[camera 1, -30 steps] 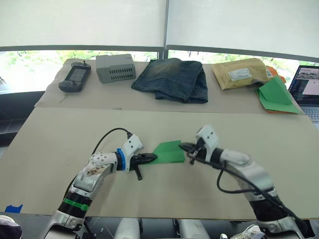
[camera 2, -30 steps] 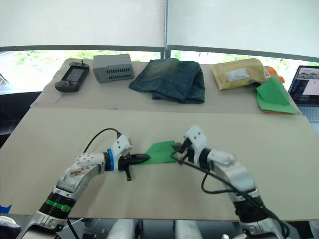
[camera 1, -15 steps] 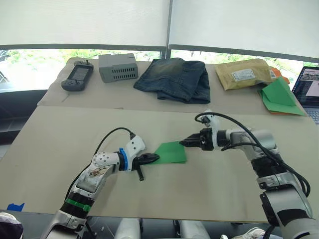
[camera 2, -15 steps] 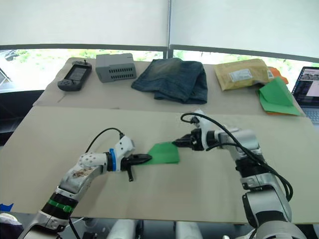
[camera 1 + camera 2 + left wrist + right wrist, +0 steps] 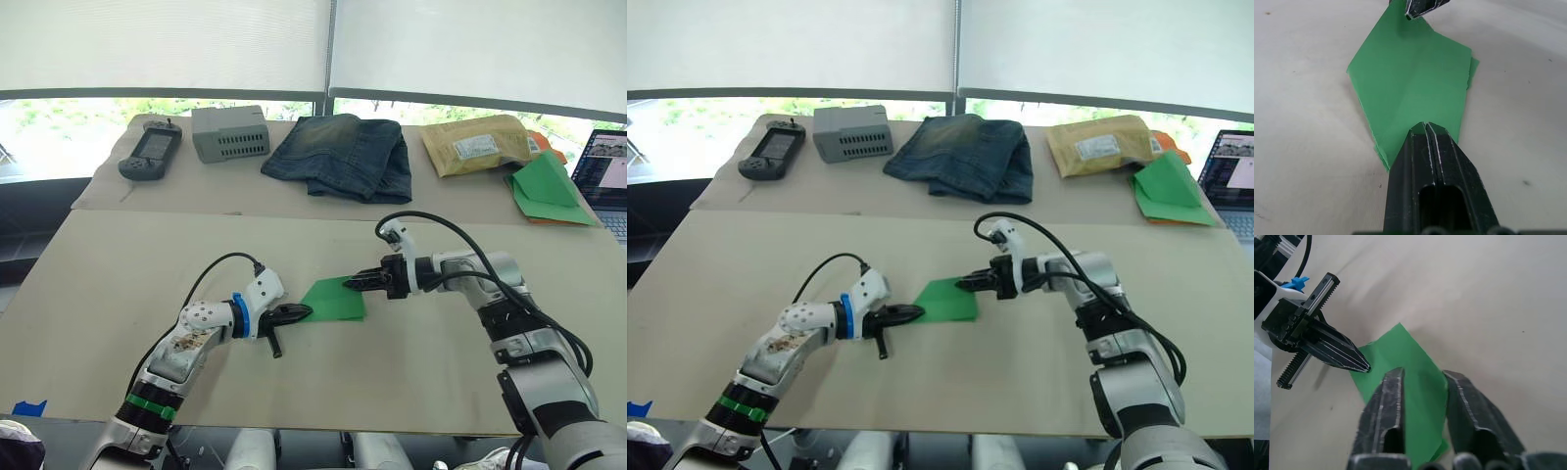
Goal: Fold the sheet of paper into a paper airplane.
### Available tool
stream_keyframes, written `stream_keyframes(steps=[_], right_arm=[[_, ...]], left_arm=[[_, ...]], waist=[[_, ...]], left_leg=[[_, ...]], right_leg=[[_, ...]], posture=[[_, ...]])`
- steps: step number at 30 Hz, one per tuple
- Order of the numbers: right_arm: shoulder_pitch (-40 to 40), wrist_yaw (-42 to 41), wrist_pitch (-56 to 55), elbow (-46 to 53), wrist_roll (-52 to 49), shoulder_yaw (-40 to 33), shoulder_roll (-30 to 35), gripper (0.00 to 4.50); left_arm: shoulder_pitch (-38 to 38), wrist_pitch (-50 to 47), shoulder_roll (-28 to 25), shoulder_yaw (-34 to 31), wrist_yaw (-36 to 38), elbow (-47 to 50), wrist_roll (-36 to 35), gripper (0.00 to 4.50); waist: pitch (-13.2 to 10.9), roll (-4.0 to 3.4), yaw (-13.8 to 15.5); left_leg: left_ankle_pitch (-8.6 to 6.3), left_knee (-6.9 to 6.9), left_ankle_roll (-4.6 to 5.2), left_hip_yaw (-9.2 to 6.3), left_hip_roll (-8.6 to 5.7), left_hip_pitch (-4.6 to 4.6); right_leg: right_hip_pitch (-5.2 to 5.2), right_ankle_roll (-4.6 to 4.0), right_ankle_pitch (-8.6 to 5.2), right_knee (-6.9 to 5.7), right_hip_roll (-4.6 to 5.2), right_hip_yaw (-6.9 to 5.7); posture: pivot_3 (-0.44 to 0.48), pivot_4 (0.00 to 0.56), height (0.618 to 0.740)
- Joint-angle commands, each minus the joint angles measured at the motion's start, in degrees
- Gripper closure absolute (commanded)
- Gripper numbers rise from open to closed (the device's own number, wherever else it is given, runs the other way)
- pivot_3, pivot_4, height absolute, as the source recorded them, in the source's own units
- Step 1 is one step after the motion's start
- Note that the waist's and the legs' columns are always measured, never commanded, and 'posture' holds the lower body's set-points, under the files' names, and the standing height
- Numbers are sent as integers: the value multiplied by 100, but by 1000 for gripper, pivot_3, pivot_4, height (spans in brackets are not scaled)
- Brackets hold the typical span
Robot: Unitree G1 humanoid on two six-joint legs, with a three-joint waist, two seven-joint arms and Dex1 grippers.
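Left eye view: sheet of paper (image 5: pixel 334 299) lies part-folded on the desk (image 5: pixel 118 284), its near-left corner under the shut left claw (image 5: pixel 305 312), while the narrowly parted right claw (image 5: pixel 345 281) at its far-right corner could, I judge, drag or tear it.

Both arms reach low toward each other over the surface. The left claw (image 5: pixel 299 312) has its black fingers pressed together; the right claw (image 5: pixel 1422 382) stands parted.
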State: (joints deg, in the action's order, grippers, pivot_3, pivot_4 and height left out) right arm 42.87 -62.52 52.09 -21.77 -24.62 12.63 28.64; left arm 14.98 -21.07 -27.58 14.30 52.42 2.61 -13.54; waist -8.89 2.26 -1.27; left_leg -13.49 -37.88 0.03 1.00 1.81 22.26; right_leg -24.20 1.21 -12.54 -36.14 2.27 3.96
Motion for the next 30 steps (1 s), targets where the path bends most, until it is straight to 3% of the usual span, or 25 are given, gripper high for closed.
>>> stream_keyframes(steps=[1,5,8,16,21,30], right_arm=[[-104,-171,-561,440,71,-126,83,4485],[-522,-420,-1330,1208,134,-125,197,4485],[-974,-462,-2787,1654,905,266,484,4485],[-1508,-267,-5762,1381,1826,273,486,4485],[-1633,-329,-6467,1200,2002,345,465,4485],[-1657,-449,-6791,796,1980,269,534,4485]], left_arm=[[-106,-126,-60,130,19,-129,140,4500],[-99,-129,-88,164,91,-141,143,4500],[-98,-133,-97,177,134,-118,126,4500],[-56,-157,-95,164,149,-128,127,4500],[-64,-178,-106,159,153,-120,122,4500],[-123,-217,-193,116,272,-22,40,4500]], waist=[[0,0,3],[0,0,7],[1,-1,12],[1,-1,19],[1,-1,22],[1,-1,29]], left_leg=[[0,0,0,0,0,0],[0,0,0,0,0,2],[0,0,0,0,-1,2],[1,0,-2,5,-1,-5],[1,0,-2,4,1,-7],[1,0,-1,5,1,-9]], right_leg=[[0,0,0,0,0,0],[-1,8,-5,2,0,-1],[-2,16,-9,2,0,0],[2,36,-19,1,0,3],[4,32,-17,2,0,2],[6,14,-8,2,0,4]], posture=[[0,150,740],[0,150,740],[0,150,740],[0,150,740],[0,150,740],[0,150,740]])
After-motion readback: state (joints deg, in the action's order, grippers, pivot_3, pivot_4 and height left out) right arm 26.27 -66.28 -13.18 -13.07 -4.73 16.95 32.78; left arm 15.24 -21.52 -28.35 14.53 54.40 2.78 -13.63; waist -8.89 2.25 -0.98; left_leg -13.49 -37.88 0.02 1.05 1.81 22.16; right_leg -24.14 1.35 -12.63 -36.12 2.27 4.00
